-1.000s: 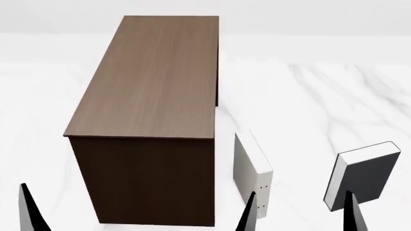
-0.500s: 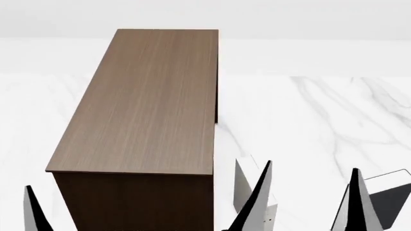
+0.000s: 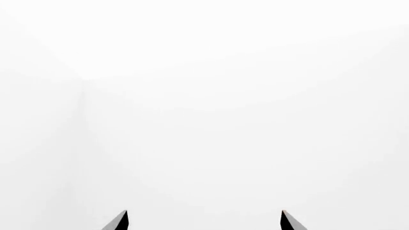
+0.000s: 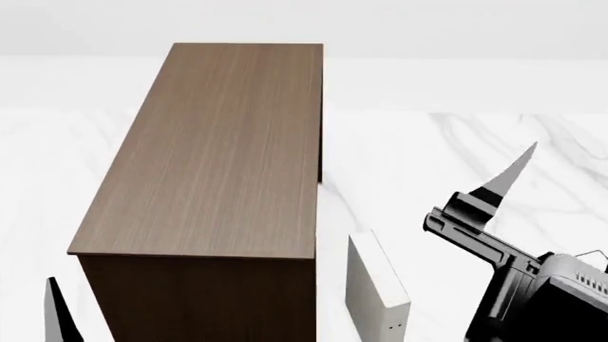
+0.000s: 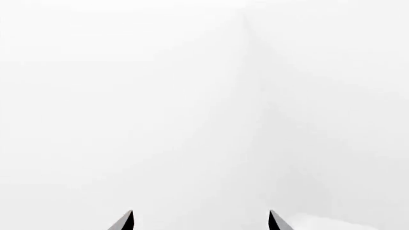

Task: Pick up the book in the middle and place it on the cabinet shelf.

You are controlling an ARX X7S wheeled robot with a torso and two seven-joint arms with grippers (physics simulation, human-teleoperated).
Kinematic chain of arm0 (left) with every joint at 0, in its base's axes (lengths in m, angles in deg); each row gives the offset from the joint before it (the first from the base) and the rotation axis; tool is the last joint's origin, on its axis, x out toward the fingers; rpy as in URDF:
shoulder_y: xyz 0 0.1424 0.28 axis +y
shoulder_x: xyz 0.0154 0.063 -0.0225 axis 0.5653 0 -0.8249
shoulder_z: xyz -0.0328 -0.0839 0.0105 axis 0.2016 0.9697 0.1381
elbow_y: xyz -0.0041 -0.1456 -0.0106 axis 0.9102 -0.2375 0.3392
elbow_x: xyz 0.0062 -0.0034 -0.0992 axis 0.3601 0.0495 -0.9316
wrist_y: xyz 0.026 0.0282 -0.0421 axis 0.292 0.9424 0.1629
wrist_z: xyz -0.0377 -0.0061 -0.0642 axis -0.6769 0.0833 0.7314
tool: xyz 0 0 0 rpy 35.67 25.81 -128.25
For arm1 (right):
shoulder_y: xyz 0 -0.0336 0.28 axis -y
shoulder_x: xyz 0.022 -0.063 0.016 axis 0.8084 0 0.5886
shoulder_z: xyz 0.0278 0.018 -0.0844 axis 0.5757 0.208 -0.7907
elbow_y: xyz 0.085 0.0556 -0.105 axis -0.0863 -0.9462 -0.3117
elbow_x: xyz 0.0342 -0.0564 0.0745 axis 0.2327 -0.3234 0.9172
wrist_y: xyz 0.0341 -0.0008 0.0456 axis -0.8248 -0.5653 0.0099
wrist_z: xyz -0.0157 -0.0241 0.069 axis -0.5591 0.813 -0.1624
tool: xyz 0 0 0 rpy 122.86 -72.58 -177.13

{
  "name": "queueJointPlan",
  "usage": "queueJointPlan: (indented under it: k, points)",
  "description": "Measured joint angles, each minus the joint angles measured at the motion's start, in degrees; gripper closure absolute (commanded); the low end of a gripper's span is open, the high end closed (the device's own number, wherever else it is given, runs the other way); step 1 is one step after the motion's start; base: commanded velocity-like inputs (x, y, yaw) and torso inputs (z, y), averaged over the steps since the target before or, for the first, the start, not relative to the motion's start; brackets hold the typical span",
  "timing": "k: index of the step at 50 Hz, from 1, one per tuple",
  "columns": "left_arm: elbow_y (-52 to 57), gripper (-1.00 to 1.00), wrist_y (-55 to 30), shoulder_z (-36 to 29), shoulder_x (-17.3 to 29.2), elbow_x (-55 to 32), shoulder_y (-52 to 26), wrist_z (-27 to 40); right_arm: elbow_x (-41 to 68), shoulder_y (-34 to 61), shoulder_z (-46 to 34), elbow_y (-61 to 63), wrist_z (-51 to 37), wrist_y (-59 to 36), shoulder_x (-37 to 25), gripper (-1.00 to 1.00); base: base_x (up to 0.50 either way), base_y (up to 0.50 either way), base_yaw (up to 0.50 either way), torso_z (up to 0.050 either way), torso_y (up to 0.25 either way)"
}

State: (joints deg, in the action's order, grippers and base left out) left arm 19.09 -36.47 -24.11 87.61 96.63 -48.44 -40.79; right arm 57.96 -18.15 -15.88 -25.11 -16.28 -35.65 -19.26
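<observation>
Target item: the dark grey hardback book; only a corner of it shows, at the right edge of the head view. In the head view the right arm fills the lower right of the frame, so most of the book is hidden behind it.
Handling, judged: a thick hardback should be stiff and fairly heavy for its size, with a smooth cover that may slip. It is not fragile, though the pages could splay if only one cover is pinched.
Hold point, judged: across the full thickness, one finger on each cover, near the middle of the long edge or close to the spine, so the block stays shut and does not swing.
Destination: cabinet shelf, dark brown wood grain, its flat top running from upper centre to lower left of the head view; the top is bare.
Neighbouring item: cream-white book, standing on the floor at lower centre, just beside the cabinet's right face; small dark dots on its spine.
Right gripper: fingers spread apart, holding nothing; raised at right of the head view, pointing up toward the upper right.
Left gripper: fingers parted, empty; only one tip shows at lower left of the head view.
Floor: white marble, grey veining.
Task progress, judged: book not yet grasped.
</observation>
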Motion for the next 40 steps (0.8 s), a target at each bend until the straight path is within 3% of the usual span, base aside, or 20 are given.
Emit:
queueJointPlan:
  k: [16, 40]
  points:
    - [0.24, -1.0, -0.94, -0.33, 0.53, -0.47, -0.26, 0.58, -2.39, 7.42, 1.49, -3.29, -9.82, -12.83, 1.81, -1.0, 0.0, 0.0, 0.0, 0.0, 0.0]
    - [-0.23, -1.0, -1.49, -1.25, 1.36, -0.94, -0.49, 1.3, -3.62, 13.36, 1.38, -8.96, -19.34, -20.55, 2.83, -1.0, 0.0, 0.0, 0.0, 0.0, 0.0]
